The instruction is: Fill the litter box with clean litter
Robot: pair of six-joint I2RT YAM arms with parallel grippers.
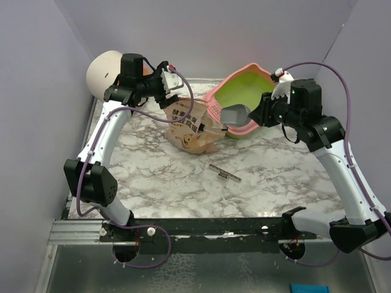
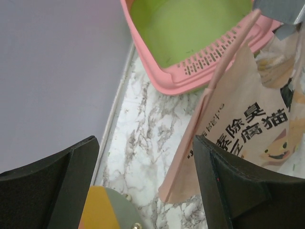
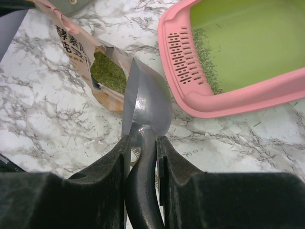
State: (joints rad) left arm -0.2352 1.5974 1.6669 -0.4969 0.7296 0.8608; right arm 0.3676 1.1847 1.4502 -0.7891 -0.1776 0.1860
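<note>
- Your left gripper (image 2: 143, 191) has its jaws spread wide with nothing between them. The edge of the peach-pink bag (image 2: 238, 119) runs just beside one finger (not pinched).
- Your right gripper (image 3: 143, 148) has its jaws closed on the handle of the grey metal scoop (image 3: 147, 107). The scoop's bowl points left over the tabletop (image 3: 47, 124), between the bag's torn mouth and the box.
- The litter box (image 1: 244, 91) sits just right of centre on the tabletop, close to the back wall and just beside the bag.
- The litter (image 3: 207, 62) lies as a thin strip inside the box along its slotted rim, and most of the green floor is bare.
- More granules fill the bag's opening, and stray grains dot the marble.
- A cream cylinder (image 1: 101, 73) stands in the far left corner, behind your left gripper.
</note>
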